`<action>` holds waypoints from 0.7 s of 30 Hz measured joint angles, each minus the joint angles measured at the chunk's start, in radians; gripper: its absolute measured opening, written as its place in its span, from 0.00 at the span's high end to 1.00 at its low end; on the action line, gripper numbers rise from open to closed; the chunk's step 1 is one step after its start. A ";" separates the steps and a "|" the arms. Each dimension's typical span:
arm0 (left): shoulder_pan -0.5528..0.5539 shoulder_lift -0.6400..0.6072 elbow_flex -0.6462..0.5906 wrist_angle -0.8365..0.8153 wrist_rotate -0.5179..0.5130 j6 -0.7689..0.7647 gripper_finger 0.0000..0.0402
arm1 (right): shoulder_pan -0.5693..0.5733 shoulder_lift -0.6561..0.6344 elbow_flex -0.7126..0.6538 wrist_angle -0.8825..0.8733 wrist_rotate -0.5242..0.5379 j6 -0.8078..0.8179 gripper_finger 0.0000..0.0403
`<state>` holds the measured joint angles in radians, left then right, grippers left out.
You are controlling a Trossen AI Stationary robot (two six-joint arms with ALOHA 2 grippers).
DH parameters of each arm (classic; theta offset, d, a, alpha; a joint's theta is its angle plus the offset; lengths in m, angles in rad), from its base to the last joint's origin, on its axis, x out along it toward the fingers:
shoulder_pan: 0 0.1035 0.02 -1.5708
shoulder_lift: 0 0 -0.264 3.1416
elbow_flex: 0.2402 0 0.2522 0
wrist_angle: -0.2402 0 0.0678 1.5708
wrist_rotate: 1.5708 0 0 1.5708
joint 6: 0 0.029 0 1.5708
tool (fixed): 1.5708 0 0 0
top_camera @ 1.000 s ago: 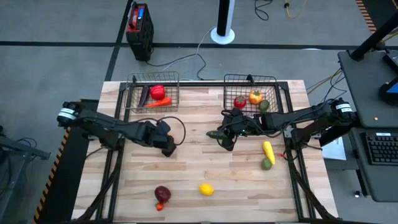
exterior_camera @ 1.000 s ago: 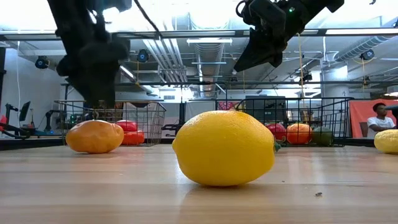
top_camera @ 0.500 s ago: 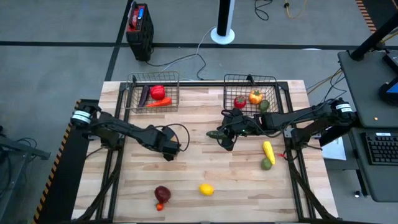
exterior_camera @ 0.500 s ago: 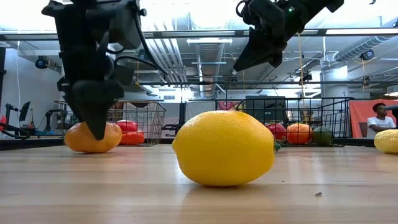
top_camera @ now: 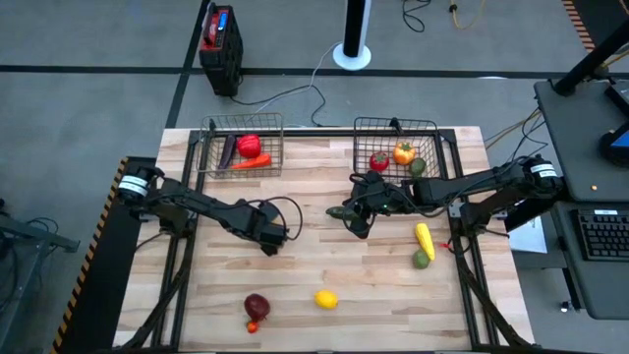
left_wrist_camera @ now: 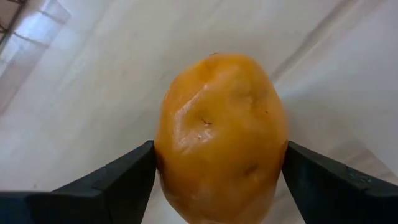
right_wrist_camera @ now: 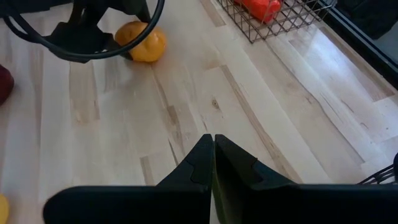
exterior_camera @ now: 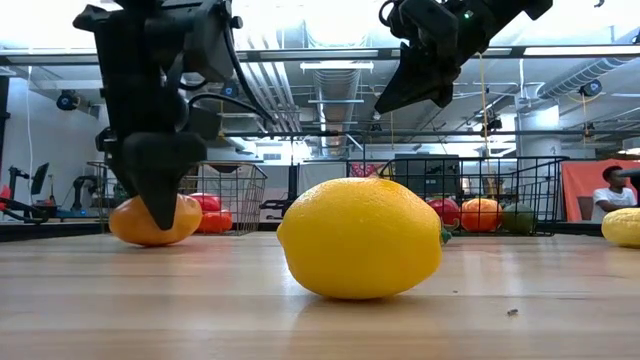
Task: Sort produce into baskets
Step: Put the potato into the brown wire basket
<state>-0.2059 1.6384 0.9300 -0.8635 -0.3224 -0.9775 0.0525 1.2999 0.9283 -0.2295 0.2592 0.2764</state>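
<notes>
An orange-yellow produce piece (left_wrist_camera: 221, 137) rests on the wooden table left of centre. My left gripper (top_camera: 267, 239) points steeply down over it, open, with one finger on each side. In the low view the gripper (exterior_camera: 160, 205) stands in front of the piece (exterior_camera: 125, 222). My right gripper (top_camera: 346, 211) hangs shut above the table's middle, right of centre. A small dark green piece (top_camera: 334, 210) shows at its tip. The two wire baskets (top_camera: 208, 147) (top_camera: 359, 128) stand at the far edge, each with a few produce pieces inside. My left gripper's fingers (left_wrist_camera: 134, 177) stand close against the two opposite flanks of the orange piece (left_wrist_camera: 166, 155), coming from above. The piece sits on the table. I cannot tell whether the fingers touch it. My right gripper is shut, and I cannot tell whether it touches the green piece.
A lemon (top_camera: 325, 299) and a dark red piece (top_camera: 257, 306) lie near the front edge. A long yellow piece (top_camera: 424, 239) and a green one (top_camera: 421, 259) lie at the right. A person (exterior_camera: 610, 190) sits in the room beyond.
My left gripper has come down and a little toward the near edge, tipping steeper, until its fingers straddle the orange piece. The piece has stayed on the table.
</notes>
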 joint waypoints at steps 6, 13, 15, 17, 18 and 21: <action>-0.012 0.000 0.011 0.002 0.017 0.000 0.26 | 0.000 0.000 0.000 0.000 0.000 0.000 0.98; -0.013 -0.001 0.006 0.002 0.016 0.010 0.42 | 0.000 0.000 0.000 0.000 0.000 0.000 0.98; -0.014 -0.002 0.007 0.001 0.015 0.010 0.43 | 0.000 0.000 0.000 0.000 0.000 0.000 0.98; -0.017 -0.002 0.014 -0.006 0.016 0.012 0.43 | 0.000 0.000 0.000 0.000 0.000 0.000 0.98; -0.020 -0.001 0.023 -0.009 0.018 0.019 0.43 | 0.001 0.000 0.000 0.000 0.000 0.000 0.98; -0.039 -0.004 0.074 -0.018 0.017 0.056 0.42 | 0.002 0.000 0.000 0.000 -0.003 0.001 0.98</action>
<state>-0.2449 1.6340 1.0039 -0.8811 -0.3051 -0.9213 0.0544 1.2999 0.9283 -0.2295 0.2562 0.2774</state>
